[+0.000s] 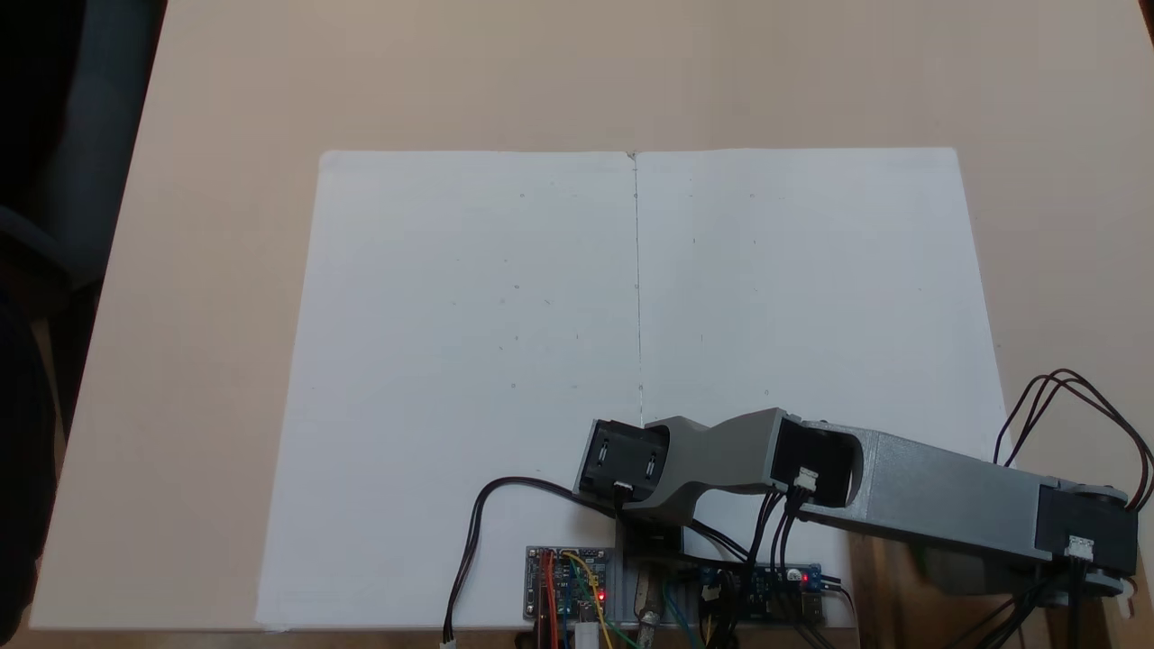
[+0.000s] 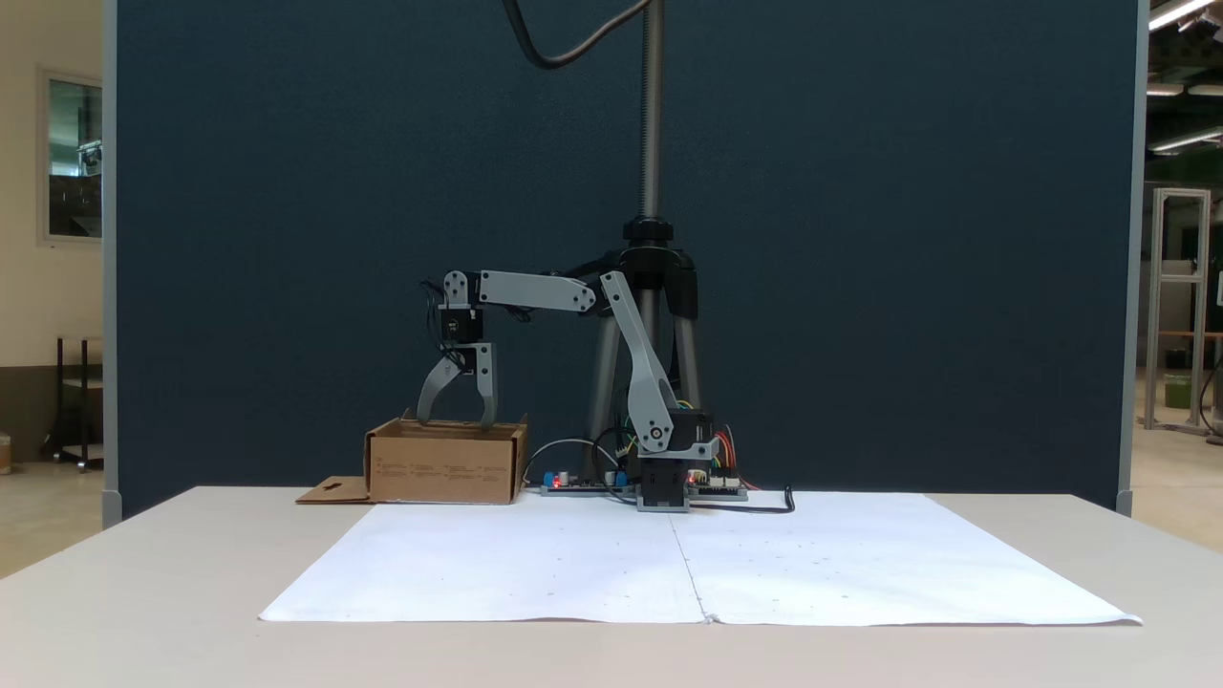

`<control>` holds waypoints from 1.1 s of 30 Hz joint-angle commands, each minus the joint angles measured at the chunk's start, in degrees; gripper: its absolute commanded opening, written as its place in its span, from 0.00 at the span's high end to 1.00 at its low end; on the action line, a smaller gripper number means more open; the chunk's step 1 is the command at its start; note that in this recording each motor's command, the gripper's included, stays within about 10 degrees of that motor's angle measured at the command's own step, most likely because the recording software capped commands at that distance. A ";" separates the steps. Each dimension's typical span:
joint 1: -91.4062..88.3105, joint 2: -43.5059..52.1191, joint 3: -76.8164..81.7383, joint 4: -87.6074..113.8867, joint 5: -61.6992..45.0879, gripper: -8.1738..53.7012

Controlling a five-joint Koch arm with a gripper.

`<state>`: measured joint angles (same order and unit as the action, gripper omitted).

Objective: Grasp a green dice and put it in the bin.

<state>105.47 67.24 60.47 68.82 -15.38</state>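
Your gripper (image 2: 457,421) hangs directly over the bin (image 2: 446,464), jaws partly open and pointing down, with the tips at about the level of the bin's rim. Nothing is visible between the jaws, so you are holding nothing. The dice cannot be seen on the paper (image 2: 688,573) or on the table (image 2: 172,592) in either fixed view; the bin's walls hide its interior from the side camera, so you cannot confirm by sight that the dice lies inside. Judging from the open jaws above the bin and the bare paper, treat the drop as most likely made and the task as nearly complete. The arm (image 1: 902,491) reaches out to the right of the top-down view, away from the paper's centre seam, with the base and boards (image 1: 577,590) at the near edge. What remains, as far as you can judge, is to lift clear of the bin and fold the arm back to rest over its base.
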 commanded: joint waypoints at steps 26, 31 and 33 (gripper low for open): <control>-39.99 22.68 -6.50 -19.34 18.98 0.18; -54.49 24.26 -6.50 -19.51 18.90 0.18; -60.29 24.43 -6.42 -19.51 18.90 0.18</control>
<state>48.08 89.03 55.90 52.73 -0.26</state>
